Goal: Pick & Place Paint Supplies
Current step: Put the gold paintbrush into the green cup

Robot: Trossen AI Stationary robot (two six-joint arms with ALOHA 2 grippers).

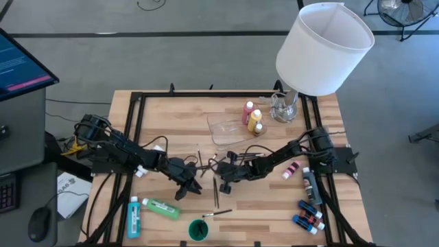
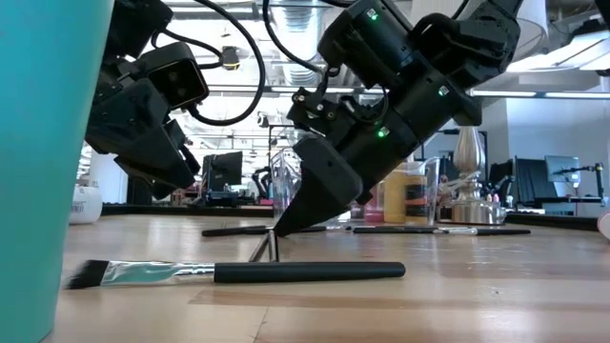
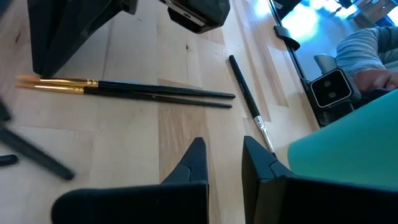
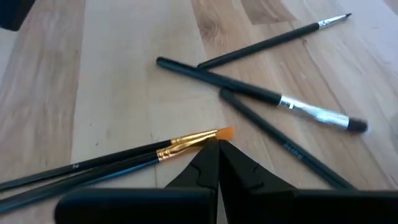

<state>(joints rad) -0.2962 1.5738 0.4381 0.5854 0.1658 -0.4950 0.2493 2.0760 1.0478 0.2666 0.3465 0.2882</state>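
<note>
The paint supplies are lying scattered over the table [image 1: 171,113]: thin dark-handled brushes [image 1: 214,180] are crossing each other at its middle, a green bottle [image 1: 161,208] and a blue bottle [image 1: 133,214] are lying near the front left, pink and yellow bottles [image 1: 252,118] are standing beside the clear tray [image 1: 230,127] at the back, and tinier bottles [image 1: 309,214] are clustering at the front right.

We are bringing our right arm in over the brush pile. Our right end effector [image 4: 217,155] is pressed fully closed with nothing between its fingers, its tip sitting right at the orange bristles of a paired brush [image 4: 186,143]. Our left end effector [image 3: 221,158] is hovering just over bare wood near the same pair; in its wrist view a slim gap is showing between the fingers, though we are judging them narrowed to their limit and holding nothing.

We are seeing several risks. Closed fingers cannot straddle a handle, so pushing down would only roll or scatter the brushes. The handles are overlapping, so lifting one may drag another. The two arms are working close together and could collide.

Open room is lying toward the back left of the table. The lampshade [image 1: 322,48] is crowding the back right corner, and the green cup [image 1: 198,230] is standing at the front edge.
</note>
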